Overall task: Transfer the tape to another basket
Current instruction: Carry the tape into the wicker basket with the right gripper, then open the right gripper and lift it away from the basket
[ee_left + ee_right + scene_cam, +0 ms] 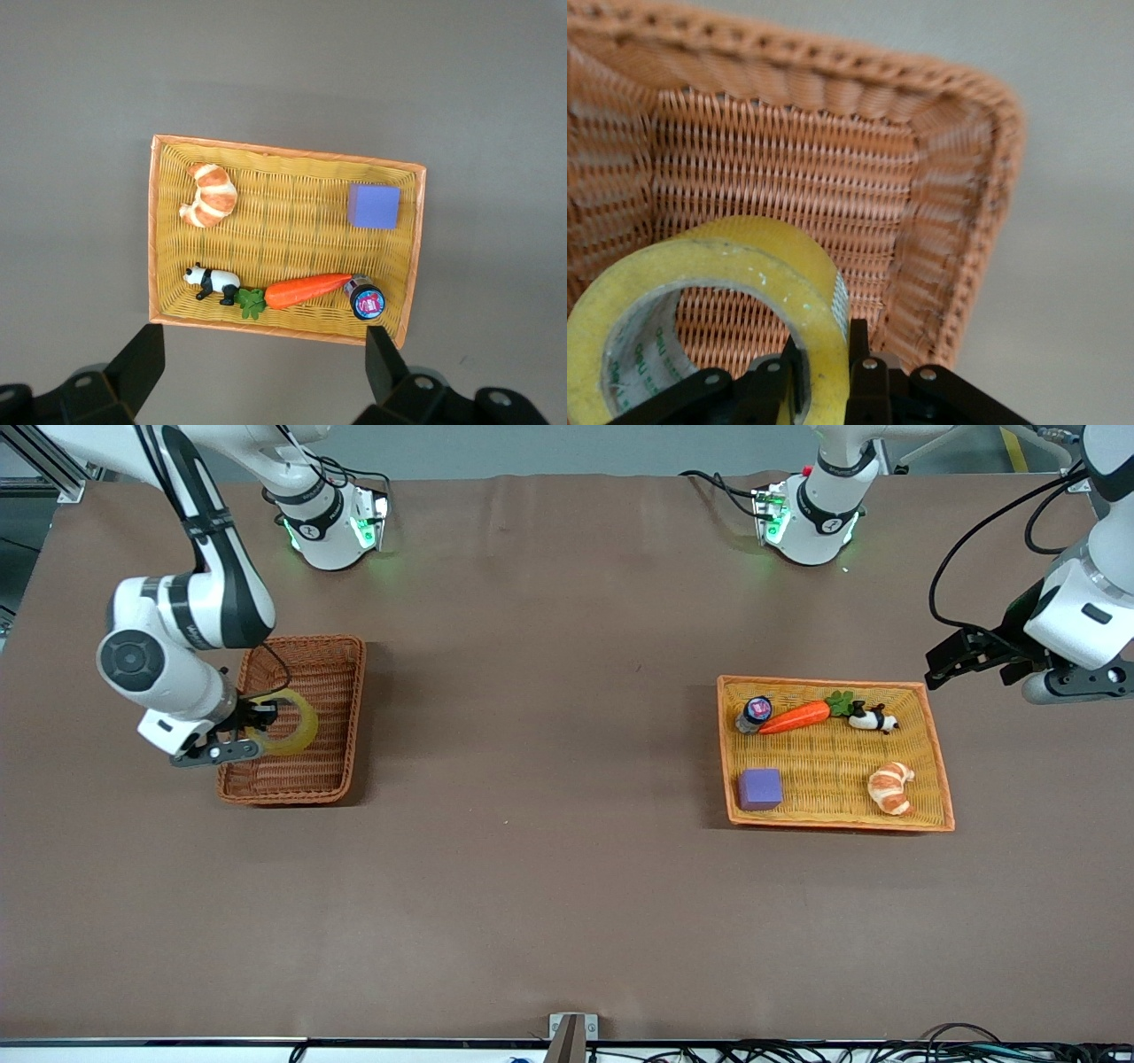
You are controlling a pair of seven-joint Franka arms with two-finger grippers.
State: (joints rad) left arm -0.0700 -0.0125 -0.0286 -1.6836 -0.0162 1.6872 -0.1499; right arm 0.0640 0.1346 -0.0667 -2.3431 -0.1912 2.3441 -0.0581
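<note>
front view is showing the right gripper (pixel 251 731) pinching the tape (pixel 285 723) by its wall, one finger inside the ring, over the reddish-brown basket (pixel 341 657) at the right arm's end of the counter (pixel 549 868). to do this well, lowering until the roll is resting on the weave before letting go looks wise, since a ring dropped on edge may roll. the tape is glossy, translucent yellow with a grey core; the basket is ribbed wicker with raised sides. the left gripper (pixel 263 361) is waiting, spread wide, over the flat orange tray (pixel 921 691).
</note>
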